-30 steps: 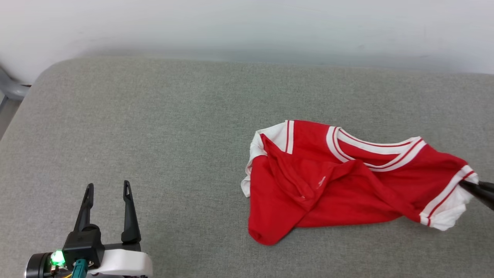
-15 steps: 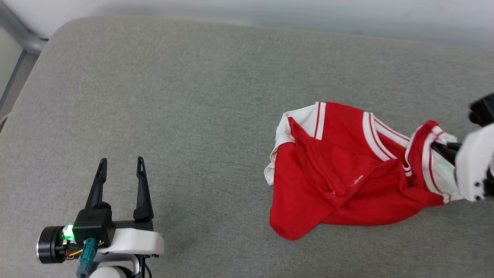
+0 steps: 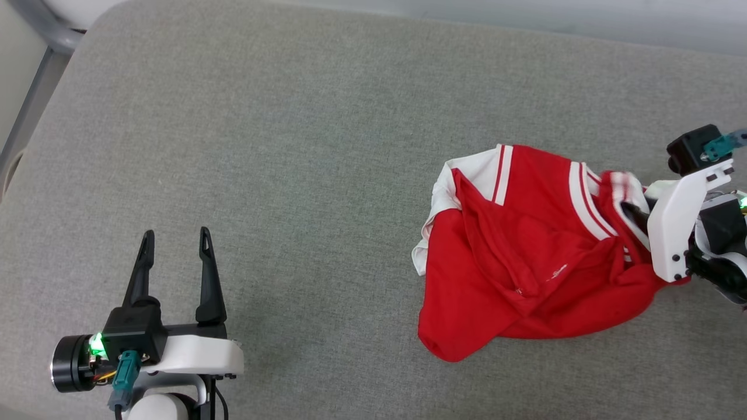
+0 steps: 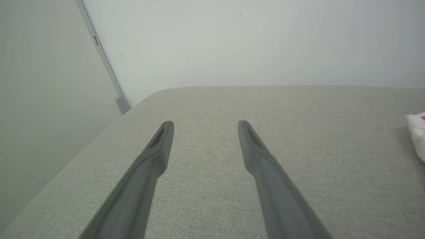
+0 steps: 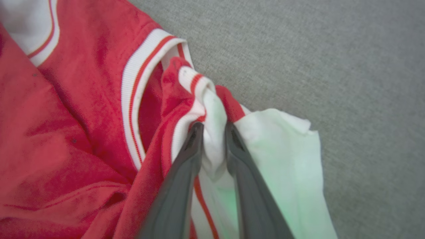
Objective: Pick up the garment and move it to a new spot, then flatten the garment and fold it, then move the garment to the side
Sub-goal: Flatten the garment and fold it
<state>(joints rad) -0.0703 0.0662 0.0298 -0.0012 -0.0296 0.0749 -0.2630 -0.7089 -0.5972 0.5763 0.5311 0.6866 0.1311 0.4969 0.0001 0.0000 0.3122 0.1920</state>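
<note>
The left gripper (image 3: 176, 232) waits at lower left, fingers apart and empty; the garment (image 3: 525, 262) lies crumpled right of centre on the grey cushion (image 3: 292, 146); the right gripper (image 5: 212, 127), partly open around its white sleeve, has drawn that end inward, low over the cushion

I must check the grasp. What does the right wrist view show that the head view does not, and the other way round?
Right wrist view: the right gripper partly open around a bunched white sleeve of the red jersey T-shirt. Head view: the shirt's whole crumpled outline, and the left gripper open over the grey cushion. Both: the jersey on that cushion.
</note>
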